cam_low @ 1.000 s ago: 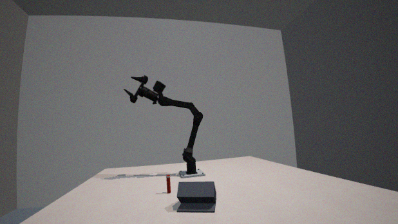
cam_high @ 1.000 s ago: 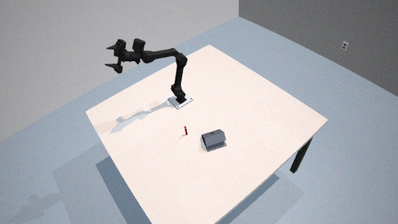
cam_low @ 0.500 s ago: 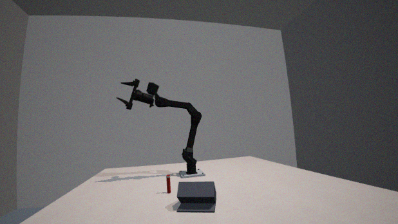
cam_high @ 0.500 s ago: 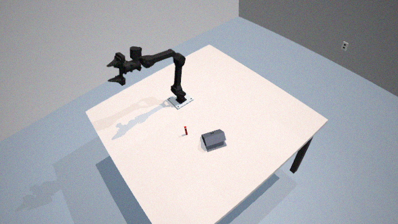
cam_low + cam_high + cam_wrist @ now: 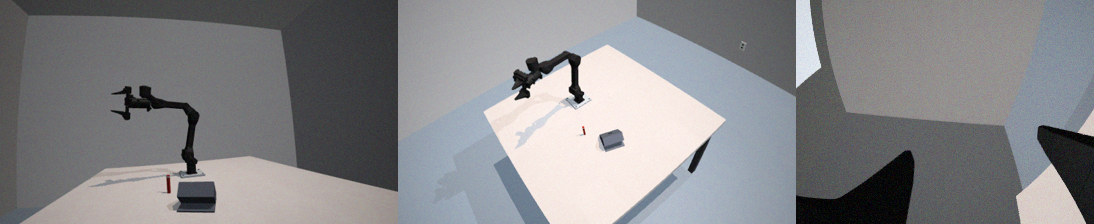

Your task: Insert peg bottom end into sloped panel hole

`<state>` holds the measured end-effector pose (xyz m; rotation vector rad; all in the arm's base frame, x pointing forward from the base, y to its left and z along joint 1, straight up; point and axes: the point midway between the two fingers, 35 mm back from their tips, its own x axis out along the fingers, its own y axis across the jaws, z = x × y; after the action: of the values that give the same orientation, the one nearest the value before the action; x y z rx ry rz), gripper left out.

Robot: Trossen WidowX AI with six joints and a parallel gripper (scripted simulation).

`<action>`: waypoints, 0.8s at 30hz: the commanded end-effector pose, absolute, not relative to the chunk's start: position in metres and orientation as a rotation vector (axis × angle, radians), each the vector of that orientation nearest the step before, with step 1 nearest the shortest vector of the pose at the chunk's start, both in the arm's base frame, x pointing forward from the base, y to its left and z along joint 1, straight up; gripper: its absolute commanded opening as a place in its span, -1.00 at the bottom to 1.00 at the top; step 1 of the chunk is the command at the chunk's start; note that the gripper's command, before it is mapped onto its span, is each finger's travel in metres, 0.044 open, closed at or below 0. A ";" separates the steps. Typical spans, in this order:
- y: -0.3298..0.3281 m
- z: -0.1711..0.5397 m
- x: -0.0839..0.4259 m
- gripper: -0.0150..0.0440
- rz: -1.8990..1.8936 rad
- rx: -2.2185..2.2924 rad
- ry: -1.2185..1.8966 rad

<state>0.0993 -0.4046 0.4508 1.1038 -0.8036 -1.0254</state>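
The sloped panel (image 5: 612, 138) (image 5: 196, 190), a dark grey block with a thin foot, stands on the pale table (image 5: 655, 129) (image 5: 274, 193) and serves as the landmark. A small dark hole (image 5: 610, 132) opens in its upper face, as seen from the top; the shape of the opening is too small to tell. The peg (image 5: 583, 130) (image 5: 168, 185), slender and red with a pale band near its upper end, stands upright on the table near the panel, to its left in both outside views and apart from it. The light base plate (image 5: 576, 106) (image 5: 202, 174) lies well apart from the panel, beyond it in the exterior view, and carries the black arm (image 5: 574, 72) (image 5: 190, 135). The arm rises from the plate and bends over to the left, so that the gripper (image 5: 514, 94) (image 5: 111, 102) (image 5: 978, 145) hangs high above the level of the panel and well apart from it. In the exterior view its fingers point roughly level and to the left, away from the panel. They stand wide apart with nothing between them. The wrist view shows the two dark fingertips, one toward each side, against grey and blue surfaces; the pale area at lower right is probably part of the table, though neither panel nor peg appears there to confirm its position.
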 end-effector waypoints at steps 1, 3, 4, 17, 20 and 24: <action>-0.409 0.424 0.121 1.00 -1.060 1.124 -0.684; -0.409 0.412 0.131 1.00 -1.076 1.136 -0.632; -0.409 0.406 0.135 1.00 -1.083 1.141 -0.606; -0.393 0.335 0.193 1.00 -1.138 1.133 -0.212; -0.386 0.319 0.206 1.00 -1.136 1.113 -0.100; -0.374 0.297 0.223 1.00 -1.124 1.079 0.050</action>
<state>0.2096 -0.3814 0.3146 1.1092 -0.0682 -1.1293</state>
